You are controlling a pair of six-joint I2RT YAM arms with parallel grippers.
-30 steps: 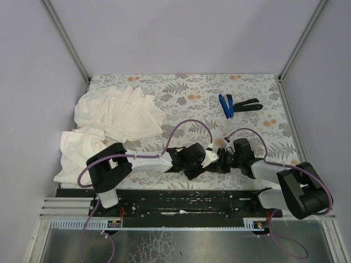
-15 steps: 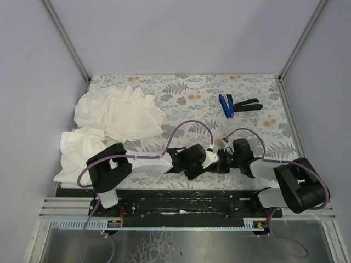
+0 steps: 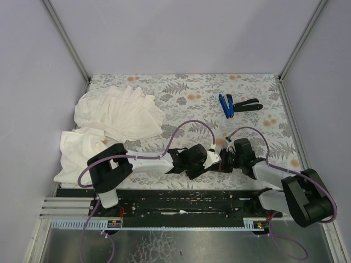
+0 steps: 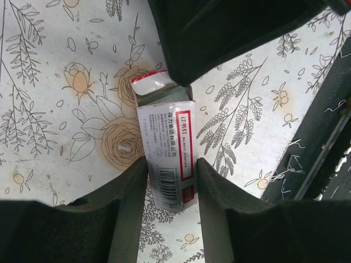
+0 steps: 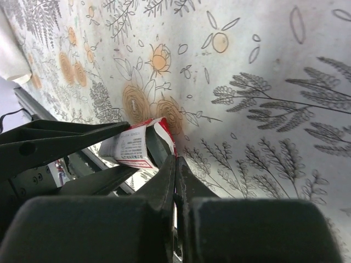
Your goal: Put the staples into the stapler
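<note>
White cloth lies well left of L gripper. L gripper pinches staple box btwn its 2 fingers, flap end open. R gripper fingers pressed together, tips touching box's open end. Blue-black stapler lies on table, well beyond R gripper.

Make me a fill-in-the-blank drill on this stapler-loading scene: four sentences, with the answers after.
The left gripper is clamped on the staple box, whose label is white and ____.
The right gripper has its jaws ____.
The stapler lies on the table's far ____ side, away from both grippers.
The white heap at the table's left is a ____.
Missing words: red; shut; right; cloth.
</note>
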